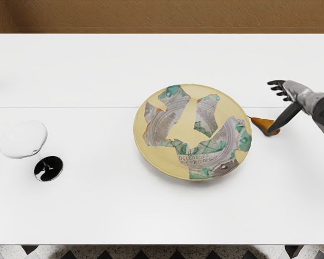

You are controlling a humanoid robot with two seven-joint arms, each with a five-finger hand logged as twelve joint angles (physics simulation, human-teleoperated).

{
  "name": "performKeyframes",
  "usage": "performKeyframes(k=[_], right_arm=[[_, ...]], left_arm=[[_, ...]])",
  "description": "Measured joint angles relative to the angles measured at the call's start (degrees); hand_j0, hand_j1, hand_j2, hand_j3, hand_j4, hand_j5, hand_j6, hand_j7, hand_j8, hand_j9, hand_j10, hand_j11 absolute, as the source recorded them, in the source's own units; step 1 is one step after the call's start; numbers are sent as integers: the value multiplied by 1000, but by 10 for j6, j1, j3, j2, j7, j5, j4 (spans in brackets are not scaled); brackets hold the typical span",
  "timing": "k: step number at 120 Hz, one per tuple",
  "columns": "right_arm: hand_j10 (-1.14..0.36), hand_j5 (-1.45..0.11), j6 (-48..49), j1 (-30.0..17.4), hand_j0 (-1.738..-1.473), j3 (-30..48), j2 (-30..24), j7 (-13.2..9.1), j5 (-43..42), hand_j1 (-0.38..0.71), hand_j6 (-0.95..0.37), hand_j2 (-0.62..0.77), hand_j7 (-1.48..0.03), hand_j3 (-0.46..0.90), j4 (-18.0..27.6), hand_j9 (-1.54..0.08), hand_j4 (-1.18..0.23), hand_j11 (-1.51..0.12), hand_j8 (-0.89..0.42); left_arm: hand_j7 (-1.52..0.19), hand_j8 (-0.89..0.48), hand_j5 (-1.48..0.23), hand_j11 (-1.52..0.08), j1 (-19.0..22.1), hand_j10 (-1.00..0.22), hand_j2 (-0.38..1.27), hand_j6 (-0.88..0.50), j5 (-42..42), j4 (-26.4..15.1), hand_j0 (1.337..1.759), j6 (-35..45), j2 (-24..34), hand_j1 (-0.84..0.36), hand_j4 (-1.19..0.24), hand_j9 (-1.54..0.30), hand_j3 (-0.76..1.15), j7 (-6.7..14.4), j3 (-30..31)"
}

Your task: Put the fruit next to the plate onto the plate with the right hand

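At the right edge of the head view, the right arm enters low and slanted, its grey forearm ending in the right hand (292, 96) just beyond the plate's right side. The hand is spread and grips nothing. Its short dark fingers (277, 85) fan toward the upper left, apart from one another, while one long dark digit stretches down and to the left, away from the rest. The tip of that digit overlaps the fruit (261, 123), though real contact cannot be judged from this angle.

The fruit is small and orange-brown, with a thin pointed end aimed at the plate. It lies on the white table (151, 216), right beside the plate's right rim and outside it.

The plate (151, 154) is a round, pale yellow dish near the middle of the table, patterned with broken grey and green patches, and nothing sits on it.

Well apart, near the left edge, a clear stemmed glass (22, 138) shows its rounded bowl with a black foot just below and to the right.
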Motion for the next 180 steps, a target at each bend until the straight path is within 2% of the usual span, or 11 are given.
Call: performKeyframes(k=[44, 137, 151, 169, 170, 172, 173, 175, 177, 178, 180], right_arm=[[-225, -289, -71, -34, -1658, -22, 27, -1, -38, -85, -227, -41, -289, 0, 0, -289, -226, -289, -226], [-255, -328, -48, -33, -1658, -29, 67, -5, -30, -49, -256, -47, -328, 0, -63, -328, -255, -328, -255], [-264, -341, -48, -34, -1658, -29, 68, -9, -29, -37, -266, -49, -340, 0, -72, -340, -264, -340, -265], [-269, -349, -48, -30, -1658, -29, 72, -34, -29, -29, -272, -50, -349, 0, -75, -349, -271, -339, -271], [-214, -345, -49, -30, -1658, -29, 73, -35, -29, -29, -272, -50, -349, 0, -75, -345, -275, -459, -276], [-215, -346, -49, -29, -1658, -30, 75, -37, -29, -29, -273, -51, -349, 0, -75, -345, -275, -453, -276], [-155, -343, -49, -29, -1658, -30, 75, -38, -30, -28, -273, -51, -350, 0, -75, -342, -278, -574, -279], [-127, -342, -50, -29, -1658, -30, 77, -39, -30, -28, -273, -51, -350, 0, -76, -342, -280, -628, -281], [-137, -343, -50, -28, -1658, -30, 78, -41, -30, -27, -274, -51, -351, 0, -76, -343, -280, -610, -280], [-88, -341, -50, -28, -1658, -29, 79, -41, -30, -27, -274, -51, -351, 0, -77, -344, -282, -708, -285], [-52, -340, -52, -28, -1658, -29, 81, -42, -30, -27, -274, -51, -351, 0, -78, -343, -283, -763, -286]], left_arm=[[-27, -21, -27, -27, 0, -21, 4, -21, 0, 0, 1658, 0, 0, 325, -21, -27, 0, 0, 0], [-27, -21, -27, -27, 0, -21, 4, -21, 0, 0, 1658, 0, 0, 325, -21, -27, 0, 0, 0], [-27, -21, -27, -27, 0, -21, 4, -21, 0, 0, 1658, 0, 0, 325, -21, -27, 0, 0, 0], [-27, -21, -27, -27, 0, -21, 4, -21, 0, 0, 1658, 0, 0, 325, -21, -27, 0, 0, 0], [-27, -21, -27, -27, 0, -21, 4, -21, 0, 0, 1658, 0, 0, 325, -21, -27, 0, 0, 0], [-27, -21, -27, -27, 0, -21, 4, -21, 0, 0, 1658, 0, 0, 325, -21, -27, 0, 0, 0], [-27, -21, -27, -27, 0, -21, 4, -21, 0, 0, 1658, 0, 0, 325, -21, -27, 0, 0, 0], [-27, -21, -27, -27, 0, -21, 4, -21, 0, 0, 1658, 0, 0, 325, -21, -27, 0, 0, 0], [-27, -21, -27, -27, 0, -21, 4, -21, 0, 0, 1658, 0, 0, 325, -21, -27, 0, 0, 0], [-27, -21, -27, -27, 0, -21, 4, -21, 0, 0, 1658, 0, 0, 325, -21, -27, 0, 0, 0], [-27, -21, -27, -27, 0, -21, 4, -21, 0, 0, 1658, 0, 0, 325, -21, -27, 0, 0, 0]])
